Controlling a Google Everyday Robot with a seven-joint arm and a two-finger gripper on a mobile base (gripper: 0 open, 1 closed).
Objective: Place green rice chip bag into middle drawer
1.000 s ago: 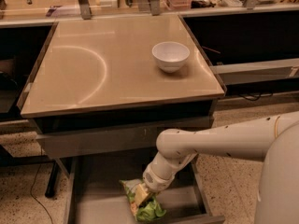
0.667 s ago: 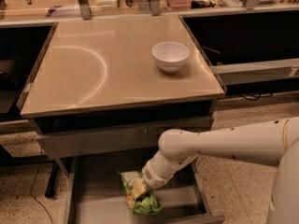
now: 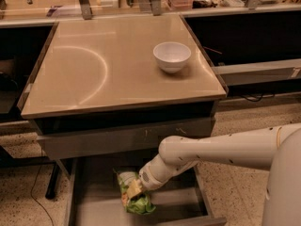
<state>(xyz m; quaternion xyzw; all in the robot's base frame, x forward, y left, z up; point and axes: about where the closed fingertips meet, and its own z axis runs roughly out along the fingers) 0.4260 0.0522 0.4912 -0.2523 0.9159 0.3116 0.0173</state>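
The green rice chip bag is crinkled and light green and hangs low inside the open middle drawer, left of its centre. My gripper reaches down from the right on the white arm and is shut on the bag's top. The bag's lower end is close to the grey drawer floor; I cannot tell whether it touches.
A white bowl stands on the tan tabletop. A closed grey drawer front overhangs the open drawer just above my arm. The open drawer has low side walls. Speckled floor lies on both sides.
My gripper has carried the bag a little to the left inside the open drawer. The bowl has not moved.
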